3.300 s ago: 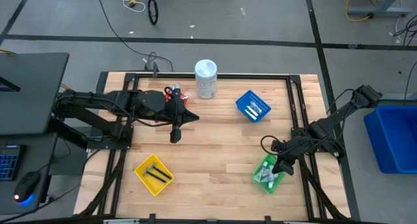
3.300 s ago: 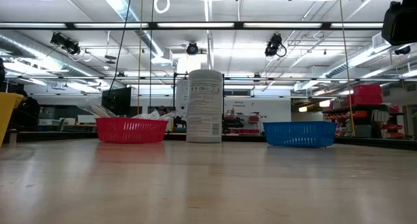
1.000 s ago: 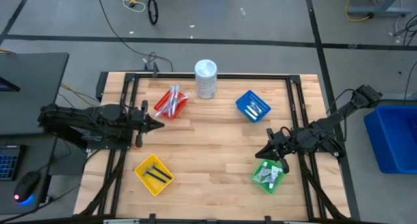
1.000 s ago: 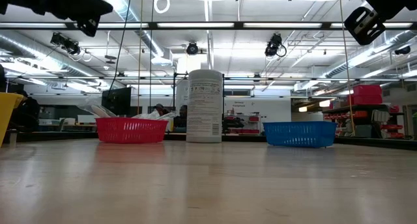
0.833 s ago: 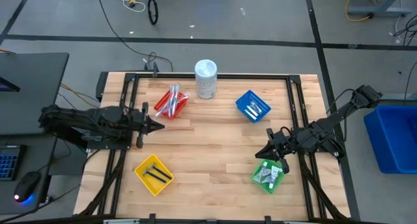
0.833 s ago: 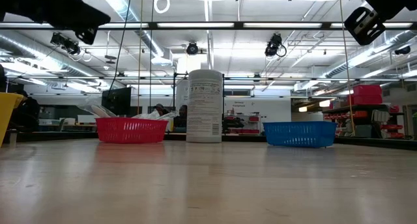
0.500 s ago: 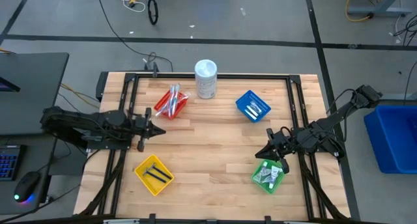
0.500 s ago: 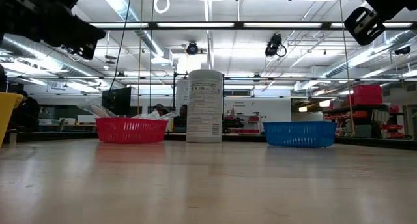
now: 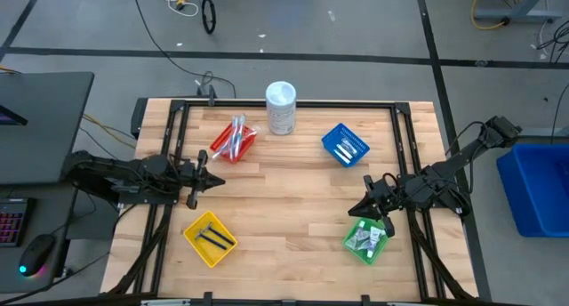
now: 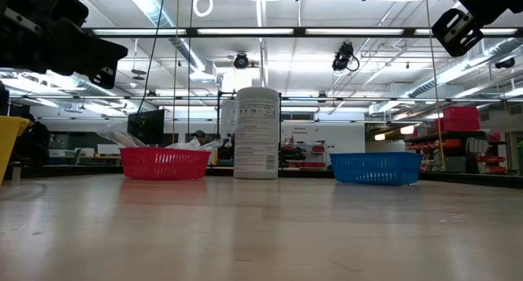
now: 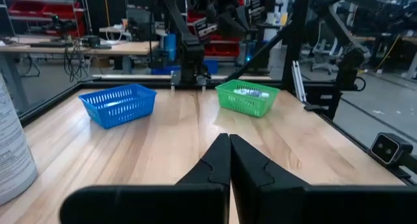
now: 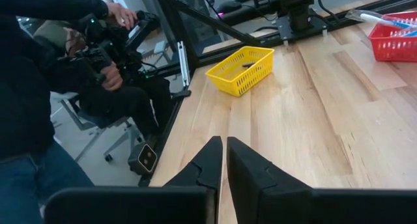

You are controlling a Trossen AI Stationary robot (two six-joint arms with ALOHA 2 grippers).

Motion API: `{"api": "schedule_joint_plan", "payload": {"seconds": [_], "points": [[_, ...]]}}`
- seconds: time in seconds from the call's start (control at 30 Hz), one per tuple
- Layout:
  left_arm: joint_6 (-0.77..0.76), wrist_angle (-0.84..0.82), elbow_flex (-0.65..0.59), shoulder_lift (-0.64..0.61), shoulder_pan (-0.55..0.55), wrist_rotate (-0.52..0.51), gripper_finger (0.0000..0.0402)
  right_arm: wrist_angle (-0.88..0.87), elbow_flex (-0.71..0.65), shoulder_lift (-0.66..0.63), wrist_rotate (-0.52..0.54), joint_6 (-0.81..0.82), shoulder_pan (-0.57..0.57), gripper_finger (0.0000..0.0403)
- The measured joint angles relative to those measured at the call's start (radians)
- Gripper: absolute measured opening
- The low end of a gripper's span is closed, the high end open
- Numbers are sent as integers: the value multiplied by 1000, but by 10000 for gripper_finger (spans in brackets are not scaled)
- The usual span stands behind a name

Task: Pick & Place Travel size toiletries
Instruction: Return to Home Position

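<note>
At the tabletop's left edge, the left claw has drawn back. A few seconds ago its arm reached over the red basket; now it lies low and folded along the frame, pointing inward. The left wrist view shows the claw clenched on nothing, fingertips touching.

Next to the right, the yellow basket holds the black pieces, and the now uncovered red basket holds the sticks. The container stands at the far edge, and the blue basket holds two tubes.

Farther right, the right claw has risen clear of the green basket and has held that spot for the last second. Its arm is folded at the right frame, pointing inward. Its own view shows the claw empty and all but closed. The toothpastes lie inside the green basket.

No toiletry lies loose on the tabletop, so the sorting looks finished. Only the left arm's last retreat to rest seems to remain.
</note>
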Motion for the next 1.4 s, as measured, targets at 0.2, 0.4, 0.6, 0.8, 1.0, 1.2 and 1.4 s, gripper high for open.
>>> {"api": "schedule_joint_plan", "payload": {"seconds": [0.2, 0.4, 0.6, 0.8, 1.0, 1.2, 1.4], "points": [[19, -4, -14, -42, 0, 0, 2, 0, 0, 0, 0, 0, 0, 31], [33, -68, -13, -118, 0, 4, 3, 0, 0, 0, 0, 0, 0, 31], [57, -70, -14, -130, 0, 3, 3, 0, 0, 0, 0, 0, 0, 32], [106, -67, -14, -130, 0, -23, 12, 1, 0, 0, 0, 0, 0, 30], [105, -68, -14, -128, 44, -26, 10, 0, 0, 0, 0, 0, 0, 32], [110, -72, -14, -128, 103, -10, 14, 0, 0, 0, 0, 0, 0, 31], [110, -58, -15, -121, 103, -8, 21, 0, 0, 0, 0, 0, 0, 31]]}}
